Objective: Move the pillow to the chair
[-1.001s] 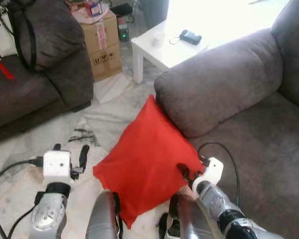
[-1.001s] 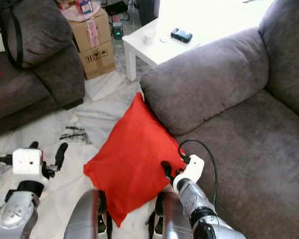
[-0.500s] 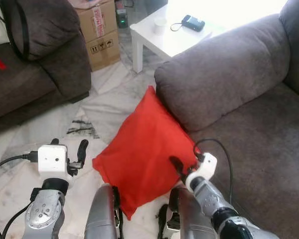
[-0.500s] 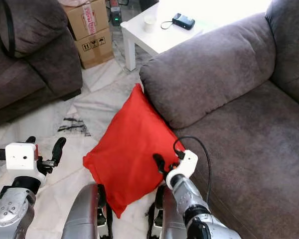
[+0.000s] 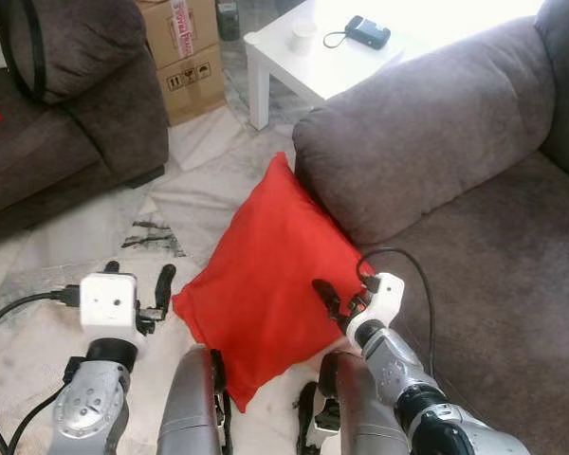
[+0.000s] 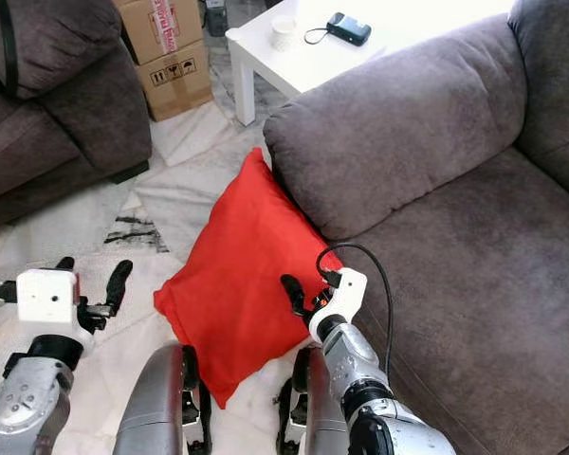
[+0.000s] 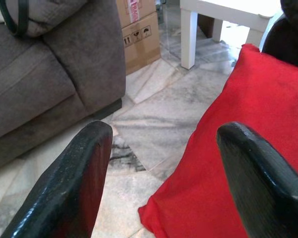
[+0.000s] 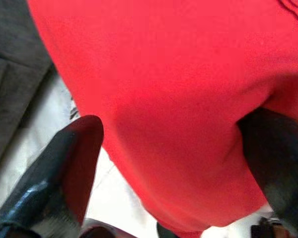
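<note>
since a second ago the whole view has tipped down and closer, so that's the camera, but the right gripper (image 6: 302, 301) has also crept further onto the face of the red pillow (image 5: 266, 284), away from its right edge. the pillow stands on the marble floor (image 5: 199, 190), tilted, with its top corner leaning on the rounded arm of the grey sofa (image 5: 408, 142), which is what keeps it propped up. the right wrist view has the two black fingers (image 8: 64, 163) spread wide with red fabric bulging between them, one finger looks pressed into the cloth, so the pincer is released and straddling, not clamped yet, which i'd guess is to bite a fold. the left gripper (image 5: 137, 284) hangs just beside the pillow's lower left corner, fingers apart too, nothing in it, probably ready to catch the other side. around it: a white side table (image 5: 294, 71) with a cup (image 5: 304, 36) and a dark little case (image 5: 367, 31), a cardboard box (image 5: 185, 57), and a dark armchair (image 5: 66, 104) to the left, likely the target. the robot's own legs (image 5: 194, 408) sit right under the pillow's bottom corner and could snag it on the lift.
</note>
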Robot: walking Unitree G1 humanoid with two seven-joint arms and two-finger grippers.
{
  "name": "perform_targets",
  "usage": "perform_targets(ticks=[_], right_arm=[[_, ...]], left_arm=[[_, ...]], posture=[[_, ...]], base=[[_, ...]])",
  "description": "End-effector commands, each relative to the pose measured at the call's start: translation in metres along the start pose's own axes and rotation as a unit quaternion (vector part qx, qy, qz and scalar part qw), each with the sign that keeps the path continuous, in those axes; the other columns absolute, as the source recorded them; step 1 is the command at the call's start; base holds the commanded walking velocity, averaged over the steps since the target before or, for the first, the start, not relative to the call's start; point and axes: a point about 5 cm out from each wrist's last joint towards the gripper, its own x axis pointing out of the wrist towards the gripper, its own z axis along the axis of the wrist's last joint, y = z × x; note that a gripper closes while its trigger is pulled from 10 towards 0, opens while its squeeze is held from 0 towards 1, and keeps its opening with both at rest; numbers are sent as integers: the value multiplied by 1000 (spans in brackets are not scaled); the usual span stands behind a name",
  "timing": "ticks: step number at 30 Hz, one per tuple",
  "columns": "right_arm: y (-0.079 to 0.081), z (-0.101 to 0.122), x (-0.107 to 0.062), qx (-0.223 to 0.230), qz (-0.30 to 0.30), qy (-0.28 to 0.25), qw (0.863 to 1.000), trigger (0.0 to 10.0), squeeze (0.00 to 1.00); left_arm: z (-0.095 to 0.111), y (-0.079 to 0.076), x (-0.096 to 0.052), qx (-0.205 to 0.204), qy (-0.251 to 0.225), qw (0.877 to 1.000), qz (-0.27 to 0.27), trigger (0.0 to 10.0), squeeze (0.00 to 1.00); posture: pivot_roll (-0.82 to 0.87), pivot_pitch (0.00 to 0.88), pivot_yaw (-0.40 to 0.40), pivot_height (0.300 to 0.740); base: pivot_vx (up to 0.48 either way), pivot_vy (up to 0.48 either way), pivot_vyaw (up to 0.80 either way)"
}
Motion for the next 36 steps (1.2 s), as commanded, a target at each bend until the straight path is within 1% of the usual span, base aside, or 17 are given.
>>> perform_targets(ticks=[1,6,11,18,26,36], right_arm=[[-9,-7,-6,-9,-12,9,1000,0,0],[-10,-7,-6,-18,-10,7,1000,0,0],[-12,-9,-8,-15,-12,8,1000,0,0],[-8,-15,-9,-5,-2,11,1000,0,0],[-8,-21,-11,0,0,17,1000,0,0],[-8,-22,-11,1,-2,15,1000,0,0]], left_arm=[[-3,-2,-6,3,15,1000,1,10000,0],[-3,-3,-10,3,20,1000,0,10000,0],[-2,-5,-13,3,23,1000,0,10000,0],[-2,-5,-16,3,29,1000,-1,10000,0],[-2,-4,-18,3,35,999,1,10000,0],[-3,-5,-16,1,36,999,2,10000,0]], posture=[[189,411,-100,628],[181,433,-107,628],[178,452,-109,628],[176,479,-107,628],[180,488,-105,628],[185,479,-100,628]], base=[[0,0,0],[0,0,0],[0,0,0],[0,0,0],[0,0,0],[0,0,0]])
